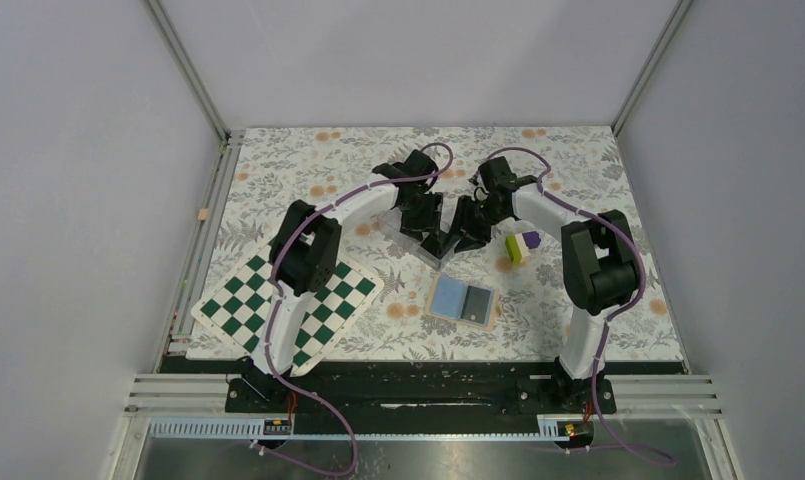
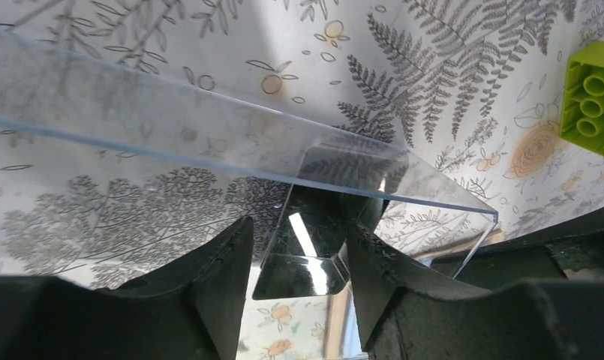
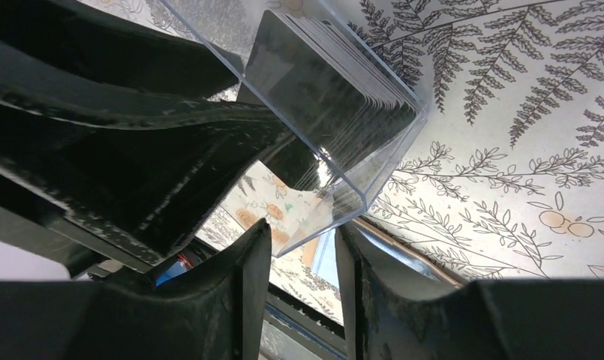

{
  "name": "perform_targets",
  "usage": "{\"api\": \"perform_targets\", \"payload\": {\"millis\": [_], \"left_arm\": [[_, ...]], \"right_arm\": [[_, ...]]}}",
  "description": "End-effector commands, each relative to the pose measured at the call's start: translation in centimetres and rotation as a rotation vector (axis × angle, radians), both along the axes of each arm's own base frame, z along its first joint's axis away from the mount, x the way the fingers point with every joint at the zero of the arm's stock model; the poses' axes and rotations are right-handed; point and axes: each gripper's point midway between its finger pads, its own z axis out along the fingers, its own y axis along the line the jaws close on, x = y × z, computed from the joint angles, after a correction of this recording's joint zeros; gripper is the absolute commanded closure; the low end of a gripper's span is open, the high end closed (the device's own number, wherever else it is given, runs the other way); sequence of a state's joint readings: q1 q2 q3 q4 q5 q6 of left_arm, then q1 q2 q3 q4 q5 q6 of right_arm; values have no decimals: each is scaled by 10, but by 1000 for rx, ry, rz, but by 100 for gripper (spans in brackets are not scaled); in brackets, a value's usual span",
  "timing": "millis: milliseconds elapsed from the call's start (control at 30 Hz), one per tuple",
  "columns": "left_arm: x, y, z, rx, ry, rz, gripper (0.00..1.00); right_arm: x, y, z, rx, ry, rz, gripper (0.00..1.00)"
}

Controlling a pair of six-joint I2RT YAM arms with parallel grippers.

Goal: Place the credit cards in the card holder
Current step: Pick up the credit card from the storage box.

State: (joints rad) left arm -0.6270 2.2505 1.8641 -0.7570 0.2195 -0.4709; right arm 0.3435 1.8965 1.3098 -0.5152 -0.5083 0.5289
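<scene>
One card holder [image 1: 448,297] lies open, lengthwise left-right.

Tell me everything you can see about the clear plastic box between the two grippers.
The clear plastic box is a transparent, thin-walled rectangular container holding a tight stack of dark cards. It is mid-table over the floral cloth, beyond the open wallet. The left gripper has fingers either side of the cards and the right gripper has fingers either side of one end of the box; whether they clamp it is unclear.

A clear box [image 3: 351,196] tilted above floral table [image 3: 509,150] — credit cards [image 3: 321,82] stacked inside.
</scene>
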Motion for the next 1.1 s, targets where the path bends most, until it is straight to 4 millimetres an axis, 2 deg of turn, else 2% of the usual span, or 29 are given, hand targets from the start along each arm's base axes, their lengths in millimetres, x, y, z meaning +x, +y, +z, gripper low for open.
{"api": "perform_targets", "payload": {"millis": [0, 100, 200, 300, 533, 767, 1067], "left_arm": [[-3, -26, 14, -130, 31, -53, 51], [-17, -40, 18, -224, 88, -83, 53], [-24, -46, 28, -290, 100, -100, 54], [-23, -39, 34, -274, 64, -95, 53], [-4, -7, 45, -105, -80, -33, 48], [-7, -2, 39, -65, -76, -44, 63], [-11, -10, 29, -57, -52, -70, 71]], "right_arm": [[5, 6, 7, 0, -14, 19, 59], [6, 7, 9, 3, -18, 24, 62], [6, 7, 9, 4, -17, 34, 64], [5, 6, 8, -1, -15, 41, 65], [2, 4, 8, -8, -12, 48, 67], [0, 4, 6, -7, -3, 51, 68], [-2, 4, 5, -5, 1, 54, 69]]}}
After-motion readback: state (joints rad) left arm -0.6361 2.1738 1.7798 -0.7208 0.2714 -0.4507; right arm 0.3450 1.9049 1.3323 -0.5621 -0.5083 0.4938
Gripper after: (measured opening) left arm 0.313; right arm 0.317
